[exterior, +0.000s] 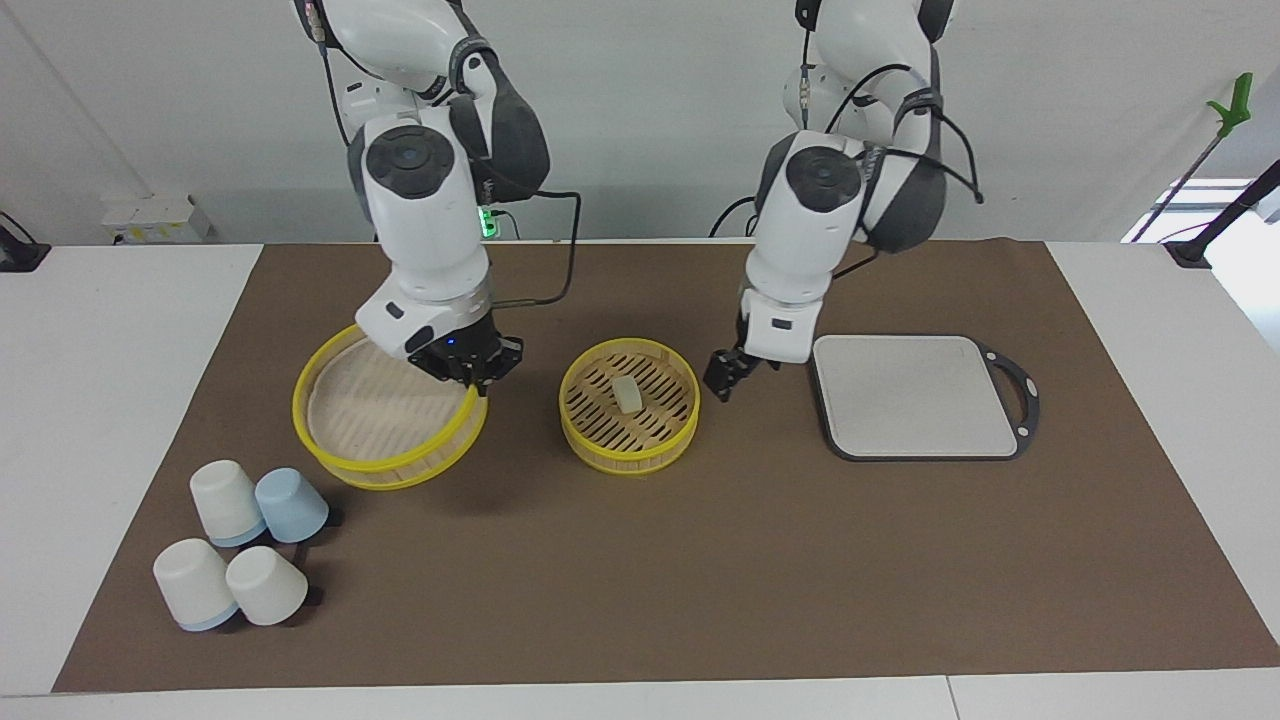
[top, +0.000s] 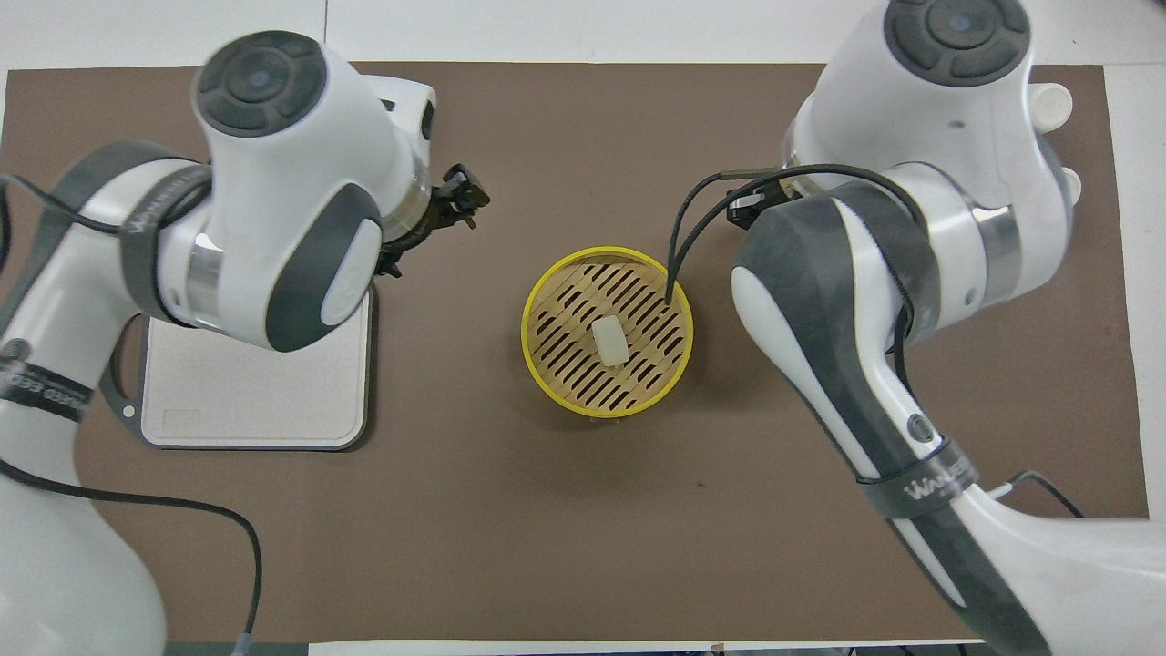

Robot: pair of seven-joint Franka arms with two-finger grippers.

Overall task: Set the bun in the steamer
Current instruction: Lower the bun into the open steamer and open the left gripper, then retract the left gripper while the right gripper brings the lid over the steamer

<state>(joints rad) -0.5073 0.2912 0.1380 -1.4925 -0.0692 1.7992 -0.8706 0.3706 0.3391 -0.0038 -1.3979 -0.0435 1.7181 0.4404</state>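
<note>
The bun (exterior: 628,394) lies on the slatted floor of the steamer (exterior: 600,443) at the middle of the brown mat; both also show in the overhead view, the bun (top: 609,342) inside the steamer's yellow rim (top: 537,364). My right gripper (exterior: 476,377) is shut on the rim of the steamer lid (exterior: 375,420) and holds it tilted beside the steamer, toward the right arm's end. My left gripper (exterior: 727,378) is open and empty, high over the mat between the steamer and the grey board; it also shows in the overhead view (top: 462,196).
A grey rectangular board (exterior: 915,395) with a dark handle lies toward the left arm's end of the table, seen also from overhead (top: 255,401). Several overturned white and blue cups (exterior: 240,555) lie toward the right arm's end, farther from the robots than the lid.
</note>
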